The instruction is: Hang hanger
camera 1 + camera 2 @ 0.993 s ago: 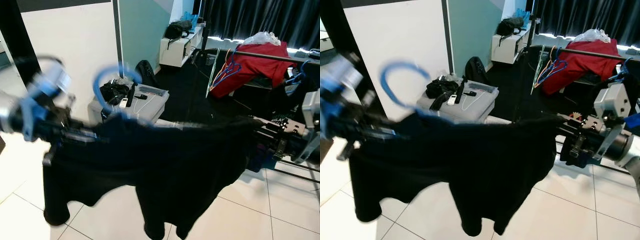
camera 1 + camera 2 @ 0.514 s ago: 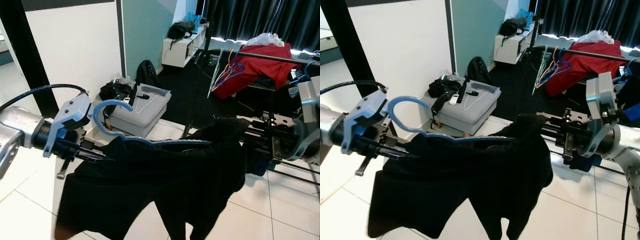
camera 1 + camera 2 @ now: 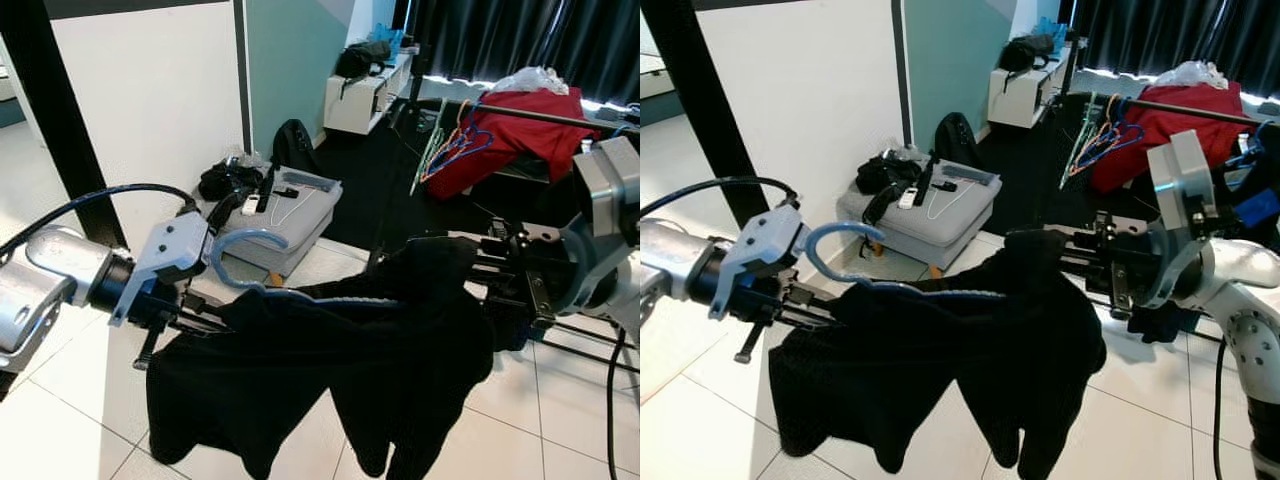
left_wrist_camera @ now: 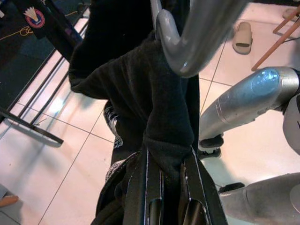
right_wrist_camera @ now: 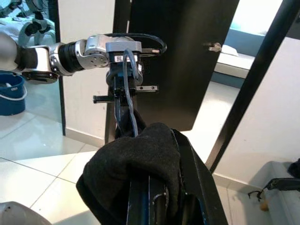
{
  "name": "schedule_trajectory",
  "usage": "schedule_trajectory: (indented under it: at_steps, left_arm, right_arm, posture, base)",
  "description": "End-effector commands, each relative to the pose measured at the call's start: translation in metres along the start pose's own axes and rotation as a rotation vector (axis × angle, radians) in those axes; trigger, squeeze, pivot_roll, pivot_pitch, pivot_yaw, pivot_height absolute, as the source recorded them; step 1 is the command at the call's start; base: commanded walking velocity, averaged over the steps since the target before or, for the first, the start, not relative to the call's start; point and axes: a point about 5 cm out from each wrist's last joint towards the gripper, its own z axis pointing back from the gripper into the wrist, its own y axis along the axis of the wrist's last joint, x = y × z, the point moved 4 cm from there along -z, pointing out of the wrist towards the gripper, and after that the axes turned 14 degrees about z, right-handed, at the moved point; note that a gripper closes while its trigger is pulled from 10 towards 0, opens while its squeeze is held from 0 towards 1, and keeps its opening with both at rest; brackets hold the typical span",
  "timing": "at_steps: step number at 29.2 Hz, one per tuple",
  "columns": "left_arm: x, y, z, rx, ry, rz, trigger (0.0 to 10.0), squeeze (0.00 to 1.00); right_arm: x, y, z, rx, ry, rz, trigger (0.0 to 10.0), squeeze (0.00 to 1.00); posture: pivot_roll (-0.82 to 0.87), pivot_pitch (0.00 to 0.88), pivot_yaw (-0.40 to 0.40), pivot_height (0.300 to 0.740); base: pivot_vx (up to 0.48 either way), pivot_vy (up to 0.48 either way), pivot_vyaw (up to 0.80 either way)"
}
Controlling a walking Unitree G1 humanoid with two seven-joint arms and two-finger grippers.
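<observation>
Left eye view — both arms outstretched, each end effector gripping the black garment (image 3: 330,370).

Grey case (image 3: 285,215) just beyond garment (image 3: 330,370)

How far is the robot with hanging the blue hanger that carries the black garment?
Not done yet: the black garment sits only partly on the blue hanger. In hand: the left gripper is shut on one end of the garment and hanger, the right gripper on the garment alone, so the load hangs between both arms above the tiled floor. Left: get the garment fully on, then bring it to the clothes rail behind and hook it there.
</observation>
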Motion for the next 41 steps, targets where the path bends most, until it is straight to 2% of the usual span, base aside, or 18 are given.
schedule_trajectory:
  at_steps: [1, 2, 7, 9, 11, 14, 17, 23, 25, 26, 29, 30, 32, 33, 34, 35, 37, 41]
  left_arm:
    - [0.006, -0.011, -0.018, -0.082, -0.052, -0.008, 10.0, 0.0]
    - [0.007, -0.013, -0.018, -0.104, -0.054, -0.021, 10.0, 0.0]
    - [0.008, -0.013, -0.019, -0.115, -0.058, -0.035, 10.0, 0.0]
    - [0.01, -0.001, -0.02, -0.065, -0.061, -0.069, 10.0, 0.0]
    - [0.008, 0.012, -0.021, -0.004, -0.05, -0.101, 10.0, 0.0]
    - [0.007, 0.014, -0.021, 0.012, -0.048, -0.105, 10.0, 0.0]
    - [0.008, 0.021, -0.021, 0.042, -0.056, -0.113, 10.0, 0.0]
    - [0.006, 0.023, -0.02, 0.049, -0.044, -0.13, 10.0, 0.0]
    - [0.004, 0.02, -0.022, 0.035, -0.036, -0.132, 10.0, 0.0]
    - [0.005, 0.019, -0.024, 0.035, -0.037, -0.131, 10.0, 0.0]
    - [0.006, 0.019, -0.025, 0.038, -0.038, -0.129, 10.0, 0.0]
    - [0.007, 0.02, -0.027, 0.043, -0.041, -0.13, 10.0, 0.0]
    - [0.007, 0.02, -0.027, 0.043, -0.041, -0.13, 10.0, 0.0]
    - [0.009, 0.021, -0.028, 0.056, -0.051, -0.126, 10.0, 0.0]
    - [0.01, 0.022, -0.029, 0.062, -0.057, -0.124, 10.0, 0.0]
    - [0.01, 0.022, -0.029, 0.062, -0.057, -0.124, 10.0, 0.0]
    - [0.013, 0.021, -0.031, 0.078, -0.066, -0.11, 10.0, 0.0]
    - [0.014, 0.019, -0.032, 0.084, -0.069, -0.099, 10.0, 0.0]
  right_arm:
    - [-0.001, 0.028, -0.01, 0.103, 0.05, 0.084, 0.0, 0.0]
    - [0.005, 0.031, -0.01, 0.116, 0.037, 0.095, 0.0, 0.0]
    - [0.011, 0.034, -0.009, 0.123, 0.02, 0.103, 0.0, 0.0]
    - [0.003, 0.021, -0.013, 0.073, 0.077, 0.082, 0.0, 0.0]
    - [-0.016, -0.006, -0.023, -0.029, 0.159, 0.041, 0.0, 0.0]
    - [-0.022, -0.014, -0.025, -0.055, 0.179, 0.028, 0.0, 0.0]
    - [-0.033, -0.032, -0.027, -0.121, 0.206, 0.008, 0.0, 0.0]
    - [-0.045, -0.044, -0.033, -0.153, 0.228, -0.011, 0.0, 0.0]
    - [-0.044, -0.043, -0.036, -0.139, 0.209, -0.014, 0.1, 0.0]
    - [-0.037, -0.043, -0.037, -0.135, 0.175, -0.011, 2.8, 0.0]
    - [-0.033, -0.043, -0.038, -0.134, 0.15, -0.009, 2.8, 0.0]
    - [-0.025, -0.046, -0.038, -0.149, 0.107, -0.02, 7.0, 0.0]
    - [-0.025, -0.046, -0.038, -0.149, 0.107, -0.02, 7.0, 0.0]
    - [-0.017, -0.05, -0.037, -0.171, 0.063, -0.035, 10.0, 1.0]
    - [-0.009, -0.054, -0.036, -0.193, 0.023, -0.036, 10.0, 1.0]
    - [-0.009, -0.054, -0.036, -0.193, 0.023, -0.036, 10.0, 1.0]
    - [0.005, -0.06, -0.027, -0.254, -0.048, 0.002, 10.0, 1.0]
    - [0.014, -0.064, -0.018, -0.304, -0.087, 0.039, 10.0, 1.0]
  posture:
    - [-0.02, 0.0, -0.058, 0.74]
    - [-0.02, 0.0, -0.059, 0.74]
    - [-0.01, 0.0, -0.061, 0.74]
    - [-0.02, 0.0, -0.062, 0.74]
    - [-0.02, 0.0, -0.063, 0.74]
    - [-0.02, 0.0, -0.063, 0.74]
    - [-0.02, 0.0, -0.061, 0.74]
    - [-0.02, 0.0, -0.055, 0.74]
    - [-0.02, 0.0, -0.055, 0.74]
    - [-0.02, 0.0, -0.056, 0.74]
    - [-0.02, 0.0, -0.056, 0.74]
    - [-0.02, 0.0, -0.056, 0.74]
    - [-0.02, 0.0, -0.056, 0.74]
    - [-0.02, 0.0, -0.058, 0.74]
    - [-0.02, 0.0, -0.058, 0.74]
    - [-0.02, 0.0, -0.058, 0.74]
    - [-0.02, 0.0, -0.058, 0.74]
    - [-0.02, 0.0, -0.058, 0.74]
  base:
    - [0.0, 0.0, 0.0]
    - [0.0, 0.0, 0.0]
    - [0.0, 0.0, 0.0]
    - [0.0, 0.0, 0.0]
    - [0.0, 0.0, 0.0]
    - [0.0, 0.0, 0.0]
    - [0.0, 0.0, 0.0]
    - [0.0, 0.0, 0.0]
    - [0.0, 0.0, 0.0]
    - [0.0, 0.0, 0.0]
    - [0.0, 0.0, 0.0]
    - [0.0, 0.0, 0.0]
    - [0.0, 0.0, 0.0]
    - [0.0, 0.0, 0.0]
    - [0.0, 0.0, 0.0]
    - [0.0, 0.0, 0.0]
    - [0.0, 0.0, 0.0]
    - [0.0, 0.0, 0.0]
